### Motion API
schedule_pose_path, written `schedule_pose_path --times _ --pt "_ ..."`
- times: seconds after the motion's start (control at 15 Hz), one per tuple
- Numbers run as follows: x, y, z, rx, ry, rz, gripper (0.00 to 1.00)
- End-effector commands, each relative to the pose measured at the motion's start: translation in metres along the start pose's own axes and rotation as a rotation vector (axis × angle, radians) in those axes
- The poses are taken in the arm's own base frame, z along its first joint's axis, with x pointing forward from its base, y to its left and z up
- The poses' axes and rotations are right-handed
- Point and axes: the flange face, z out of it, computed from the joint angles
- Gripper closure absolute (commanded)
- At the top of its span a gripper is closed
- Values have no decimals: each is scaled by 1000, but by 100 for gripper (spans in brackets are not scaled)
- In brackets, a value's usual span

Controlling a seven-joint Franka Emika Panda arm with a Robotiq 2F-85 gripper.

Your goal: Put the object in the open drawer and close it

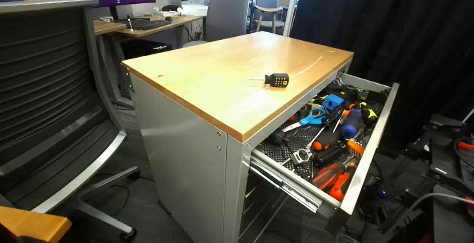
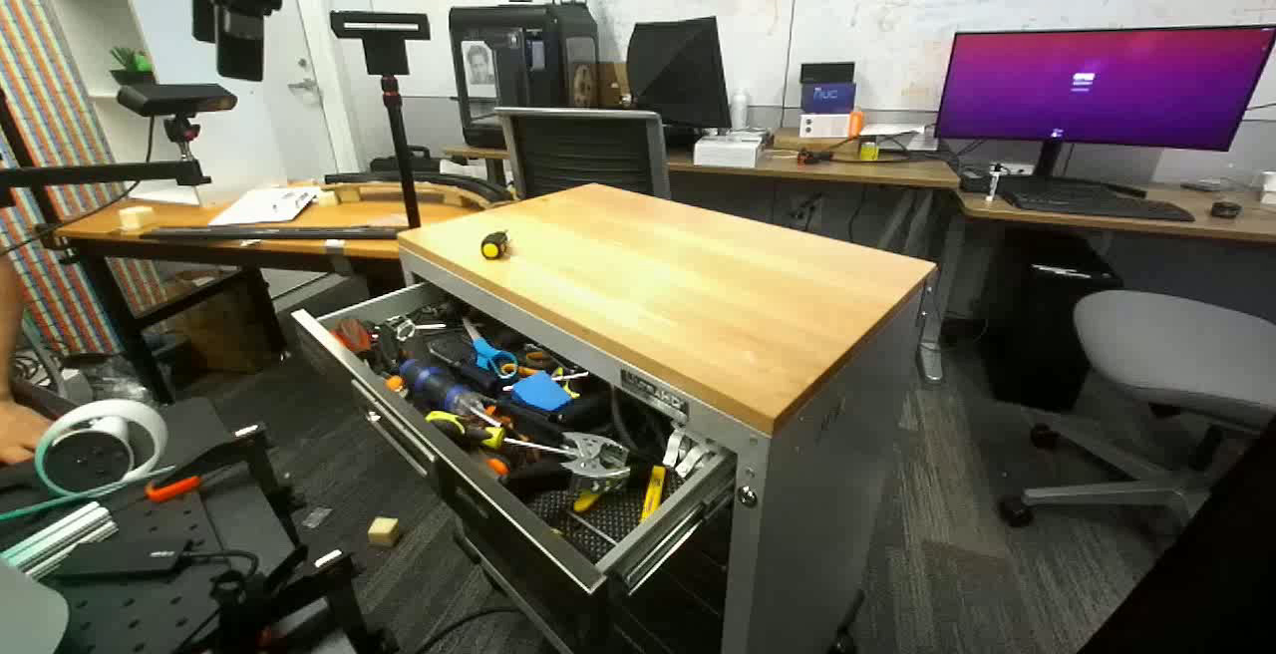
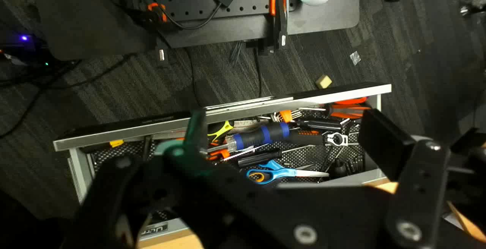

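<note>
The stubby screwdriver with a thick black, yellow-marked handle [image 2: 493,245] lies on the smooth light-brown wooden tabletop [image 2: 698,305], close to one long edge and, in an exterior view, near the left corner. Below that edge the wide, shallow light-grey metal drawer [image 1: 372,143] stands pulled out (crowded with hand tools [image 3: 262,136], blue-handled scissors [image 3: 281,172] among them). The black two-fingered gripper [image 3: 284,131] has its jaws spread wide and, as far as the dim wrist view shows, holds nothing
</note>
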Motion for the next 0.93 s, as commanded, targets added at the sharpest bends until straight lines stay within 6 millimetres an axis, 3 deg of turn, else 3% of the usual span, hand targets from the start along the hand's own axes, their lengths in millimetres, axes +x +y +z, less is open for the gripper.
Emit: schedule_pose_path --times 0.0,0.4,0.53,0.67,0.87 --pt "0 0 -2 0 3 0 0" --pt "-1 0 -7 -1 14 -1 0" --pt "28 -6 2 22 9 13 0" --pt "72 -28 16 12 7 -10 0" --pt "122 -67 45 -38 -34 -91 0"
